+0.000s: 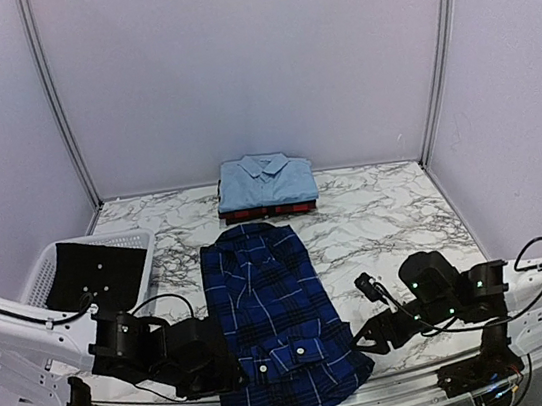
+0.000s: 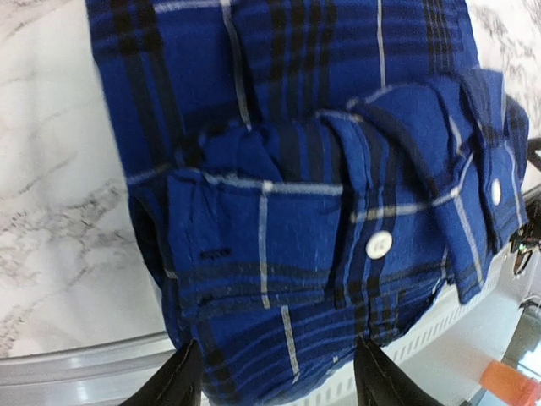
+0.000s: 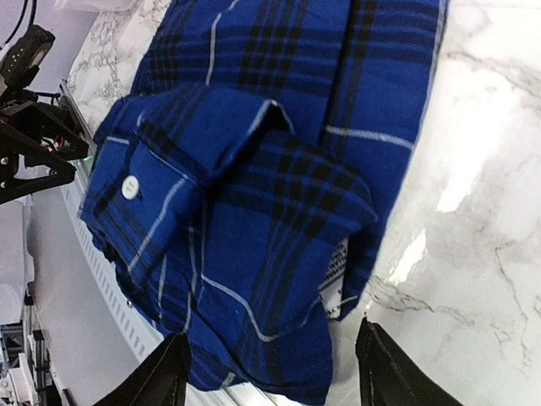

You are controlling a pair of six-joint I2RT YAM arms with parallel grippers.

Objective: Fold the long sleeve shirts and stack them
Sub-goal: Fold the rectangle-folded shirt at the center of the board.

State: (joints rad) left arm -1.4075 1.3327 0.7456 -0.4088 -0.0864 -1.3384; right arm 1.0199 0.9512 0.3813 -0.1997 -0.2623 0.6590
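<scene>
White-walled booth around a grey-veined marble table. At near centre, laid lengthwise with collar toward the far side: the navy plaid shirt, narrowed to a long strip, sleeves brought in, near hem reaching over the table's near edge. At far centre, just beyond its collar: the light blue shirt, folded and resting on the folded red-and-black plaid shirt. At the left edge: a white slotted basket holding a dark cloth. Flanking the navy shirt's near end: left gripper at its left edge, right gripper at its right edge. Both have fingers spread wide and clamp nothing, with cloth just beyond the tips. Across that near end: sleeve cuffs lying folded over the body, and a white button showing.

Judged stage: two shirts stacked, the third mid-fold with side folds done. Probably calls next for pinching the near hem at both corners, lifting evenly and carrying it toward the collar with cuffs kept tucked inside. After that, onto the far stack.
</scene>
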